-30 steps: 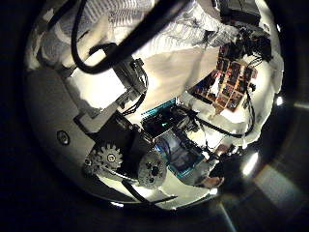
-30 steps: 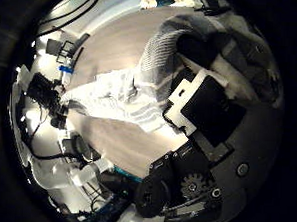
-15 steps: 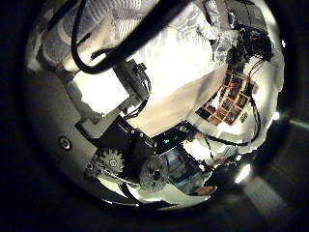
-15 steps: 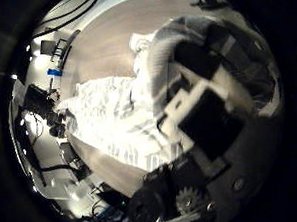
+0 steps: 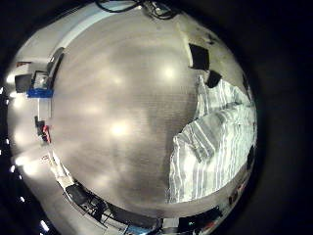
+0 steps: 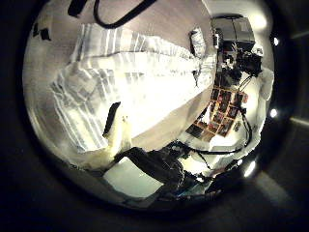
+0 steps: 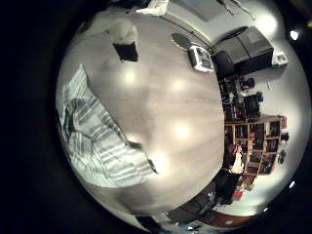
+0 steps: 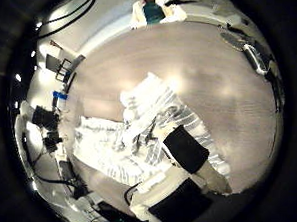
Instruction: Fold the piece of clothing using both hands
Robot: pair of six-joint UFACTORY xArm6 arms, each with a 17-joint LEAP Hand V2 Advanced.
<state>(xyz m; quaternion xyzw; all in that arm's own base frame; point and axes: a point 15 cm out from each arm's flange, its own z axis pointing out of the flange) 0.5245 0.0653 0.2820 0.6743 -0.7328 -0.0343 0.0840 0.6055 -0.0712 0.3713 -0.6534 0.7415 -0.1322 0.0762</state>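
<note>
The striped piece of clothing [image 6: 135,72] lies spread in rumpled layers on the wooden table [image 6: 183,24] in the left thumb side palm view, close under that palm. In the left little finger side palm view the clothing [image 5: 210,147] lies at the table's side. In the right thumb side palm view the clothing [image 8: 137,130] lies bunched on the table, and the right hand [image 8: 186,163] reaches a straight finger [image 8: 187,148] over it. The right little finger side palm view shows the clothing [image 7: 97,136] flat on the table.
The bare table top [image 5: 108,127] stretches wide beside the clothing. The dark tip of a right-hand finger is above the table away from the clothing. A round thing [image 7: 180,41] and a small box [image 7: 202,58] sit on the table near its far edge. Shelves [image 7: 249,127] stand beyond.
Both palms have drawn back from the clothing. A second ago it hung bunched round the right hand's fingers; now it lies on the table below both hands, with their fingers straighter.
</note>
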